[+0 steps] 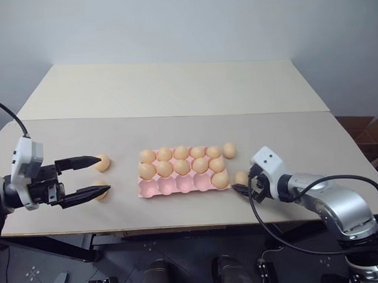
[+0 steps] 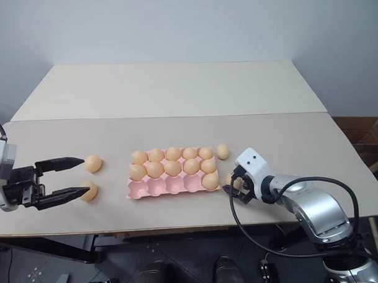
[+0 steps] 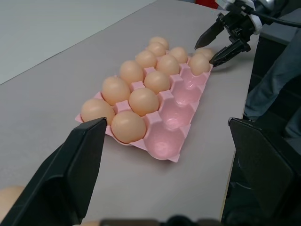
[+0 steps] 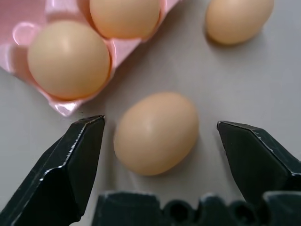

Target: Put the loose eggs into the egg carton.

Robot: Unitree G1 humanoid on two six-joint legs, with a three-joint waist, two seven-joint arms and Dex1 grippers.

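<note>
Loose eggs, four: one [image 4: 156, 133] on the table [image 1: 175, 92] between the right gripper's [image 4: 160, 141] spread fingers, untouched; one [image 1: 229, 150] beyond it; two [image 1: 102, 162] at the left gripper's [image 1: 98, 177] parted, empty fingertips. Egg carton [image 1: 172, 187] between both grippers.

— How is the light behaving? 
— Soft, even brightness is falling from above; the table [image 1: 175, 92] is showing no glare, and each egg is casting only a faint, short shadow.
— Any blur? 
— The head views are staying crisp. In the right wrist view the nearest egg [image 4: 156, 133] is looking slightly soft, its shadow pooling beneath, and the dark fingers [image 4: 70, 165] are catching thin highlights along their edges.
</note>
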